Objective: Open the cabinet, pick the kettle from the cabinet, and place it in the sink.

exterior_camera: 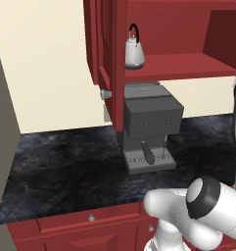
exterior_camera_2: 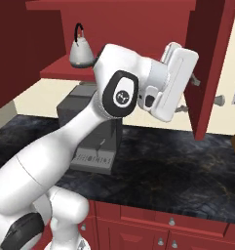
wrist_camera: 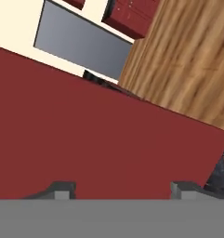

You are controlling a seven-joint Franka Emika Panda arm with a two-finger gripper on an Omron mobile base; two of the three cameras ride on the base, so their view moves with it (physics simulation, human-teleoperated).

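The cabinet (exterior_camera: 178,66) stands open, its left door (exterior_camera: 107,44) and right door (exterior_camera_2: 211,63) both swung out. On the left end of its shelf sits the kettle (exterior_camera: 134,53), silver-white with a black arched handle, and the right base view has the kettle (exterior_camera_2: 81,52) just left of my arm. My gripper (exterior_camera_2: 185,105) hangs close to the inner face of the right door, well right of the kettle. In the hand view my gripper (wrist_camera: 125,189) is open, fingertips apart, with the red door panel (wrist_camera: 108,135) right in front of it. The sink is out of view.
A boxy grey coffee machine (exterior_camera: 150,122) stands on the dark marble counter (exterior_camera: 65,166) under the shelf. Red drawers (exterior_camera: 90,217) run below the counter edge. In the hand view a wood-grain panel (wrist_camera: 187,60) and a grey panel (wrist_camera: 81,42) lie beyond the door.
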